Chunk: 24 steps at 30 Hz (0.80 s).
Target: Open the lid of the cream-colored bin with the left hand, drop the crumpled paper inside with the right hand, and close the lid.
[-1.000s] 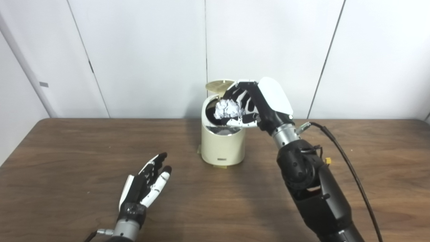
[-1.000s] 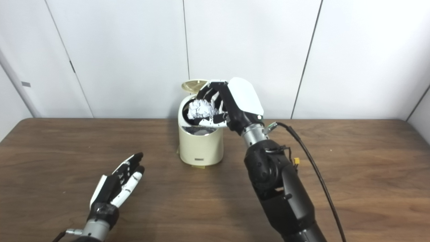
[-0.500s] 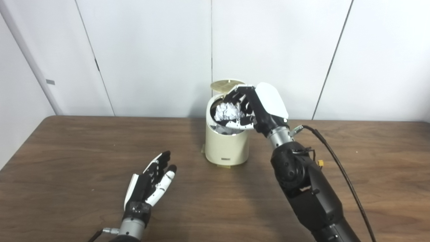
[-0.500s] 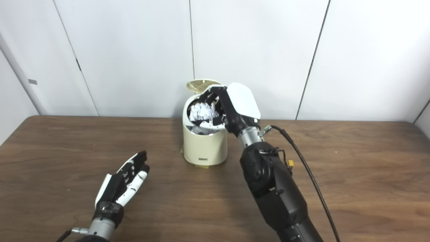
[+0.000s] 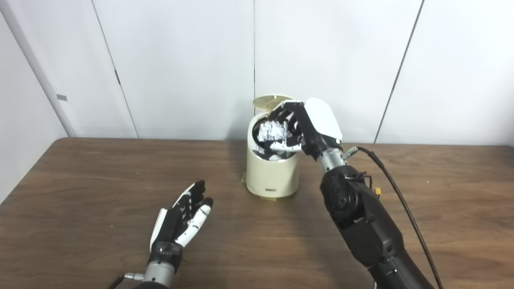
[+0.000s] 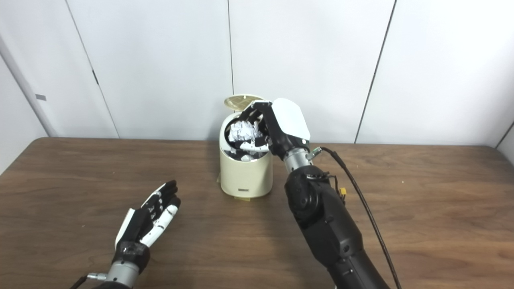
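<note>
Right hand (image 5: 299, 130) was clenched on the crumpled paper (image 5: 273, 132), held right over the cream bin (image 5: 273, 176) mouth so it'd drop straight in. Lid (image 5: 270, 101) stood tipped up at the back. Left hand (image 5: 182, 218) hung released over the table (image 5: 80, 192), well apart, prob. waiting to shut the lid.

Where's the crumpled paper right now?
The crumpled paper is in the right hand, held at the open mouth of the cream-colored bin at the table's far middle, just below the raised lid.
</note>
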Motion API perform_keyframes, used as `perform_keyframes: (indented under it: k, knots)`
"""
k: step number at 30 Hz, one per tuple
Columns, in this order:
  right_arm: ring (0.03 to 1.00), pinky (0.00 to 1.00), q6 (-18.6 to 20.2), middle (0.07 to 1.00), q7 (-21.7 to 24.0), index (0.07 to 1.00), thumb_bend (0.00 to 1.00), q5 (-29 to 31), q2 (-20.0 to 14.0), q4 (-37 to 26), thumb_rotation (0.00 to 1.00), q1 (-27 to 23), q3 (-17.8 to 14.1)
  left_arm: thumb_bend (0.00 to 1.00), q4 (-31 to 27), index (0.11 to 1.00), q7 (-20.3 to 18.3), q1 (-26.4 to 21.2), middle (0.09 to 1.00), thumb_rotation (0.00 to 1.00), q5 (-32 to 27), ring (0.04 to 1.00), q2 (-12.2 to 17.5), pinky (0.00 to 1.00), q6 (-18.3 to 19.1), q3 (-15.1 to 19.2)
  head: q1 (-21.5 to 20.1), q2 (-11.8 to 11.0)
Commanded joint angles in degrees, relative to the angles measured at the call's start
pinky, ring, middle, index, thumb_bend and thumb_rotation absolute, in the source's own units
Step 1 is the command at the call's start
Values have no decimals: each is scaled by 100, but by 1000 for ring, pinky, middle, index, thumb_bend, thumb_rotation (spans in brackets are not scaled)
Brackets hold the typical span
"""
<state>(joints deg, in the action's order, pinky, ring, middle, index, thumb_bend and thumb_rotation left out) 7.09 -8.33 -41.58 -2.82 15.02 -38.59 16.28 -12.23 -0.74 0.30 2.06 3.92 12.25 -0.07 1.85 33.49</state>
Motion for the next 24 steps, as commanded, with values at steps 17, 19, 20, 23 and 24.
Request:
perform_keyframes:
  k: [17,19,20,23,24]
  knots:
    - [455,385,297,618,405,500,510,-89,-220,-73,0,-401,130,548,-59,951,-38,-110,918,532,-38,927,-68,901,-132,-31,10,29]
    - [510,408,325,642,433,626,819,-110,-232,-89,28,-392,153,540,-65,949,-33,-109,917,533,-5,923,-59,893,-139,-42,10,29]
    - [518,414,334,644,453,642,859,-114,-240,-108,32,-386,164,538,-71,949,-33,-106,917,533,1,922,-57,891,-142,-45,9,45]
    - [523,421,368,644,504,658,901,-121,-258,-158,40,-373,200,546,-98,946,-22,-103,916,534,13,921,-65,893,-114,-47,9,45]
    - [523,419,372,642,511,658,903,-121,-261,-172,41,-369,208,547,-109,945,-20,-102,915,531,5,921,-72,893,-99,-44,10,72]
